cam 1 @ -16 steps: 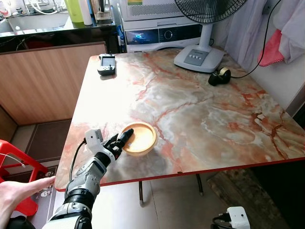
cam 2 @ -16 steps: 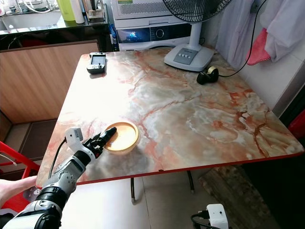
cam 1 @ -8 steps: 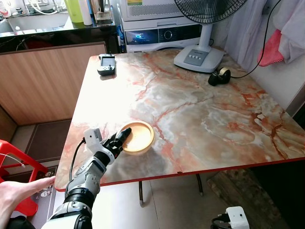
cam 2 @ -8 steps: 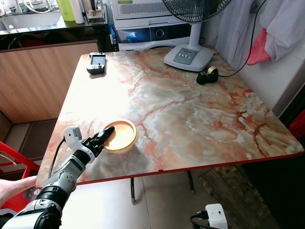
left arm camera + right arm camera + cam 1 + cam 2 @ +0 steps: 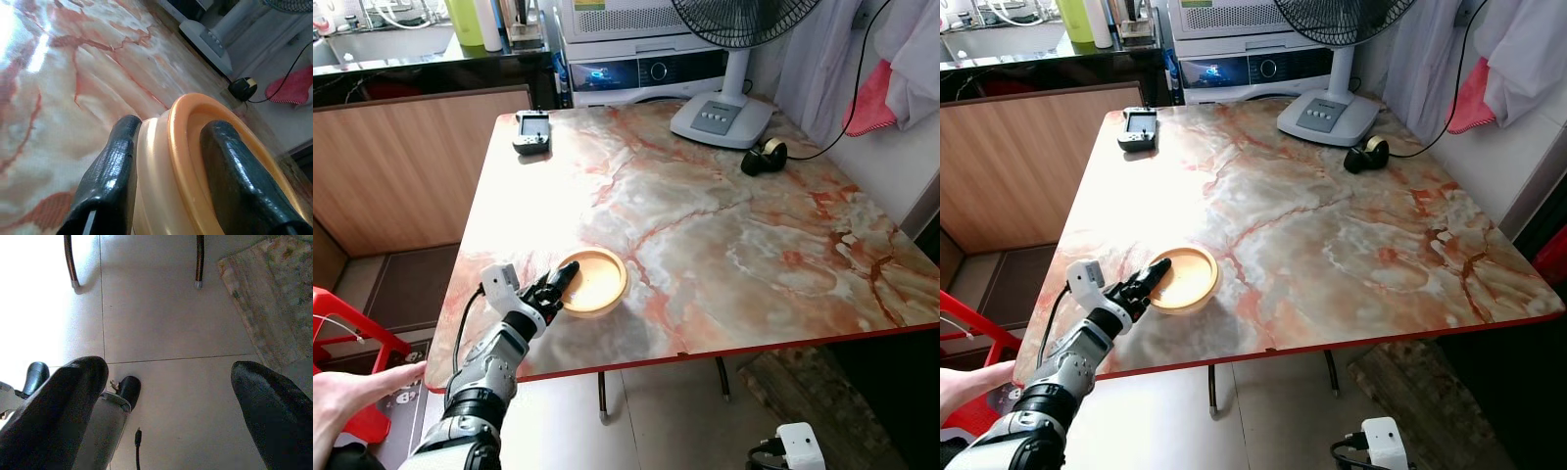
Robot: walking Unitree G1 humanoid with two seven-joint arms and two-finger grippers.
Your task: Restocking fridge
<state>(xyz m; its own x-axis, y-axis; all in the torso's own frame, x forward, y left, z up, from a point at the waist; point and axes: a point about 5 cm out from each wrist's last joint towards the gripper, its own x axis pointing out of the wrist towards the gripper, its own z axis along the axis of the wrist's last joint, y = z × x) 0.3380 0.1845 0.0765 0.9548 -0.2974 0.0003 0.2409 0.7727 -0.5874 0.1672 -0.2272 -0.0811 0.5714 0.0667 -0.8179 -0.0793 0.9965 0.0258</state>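
You have open marble across the middle and right of the desk [image 5: 734, 245]. The orange bowl [image 5: 597, 279] near the front-left edge is the nearest obstacle, with the left hand [image 5: 558, 286] clamped on its rim. At the far edge, steer around the fan base [image 5: 720, 117], the black tape roll [image 5: 766, 155] with its cable, and the game controller [image 5: 531, 132]. A person's hand [image 5: 352, 397] and a red stool [image 5: 342, 338] crowd the left side below the desk.

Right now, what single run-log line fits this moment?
left gripper: shut on bowl rim, one finger inside, one outside | bowl: on table, near front edge | right gripper: open, above floor
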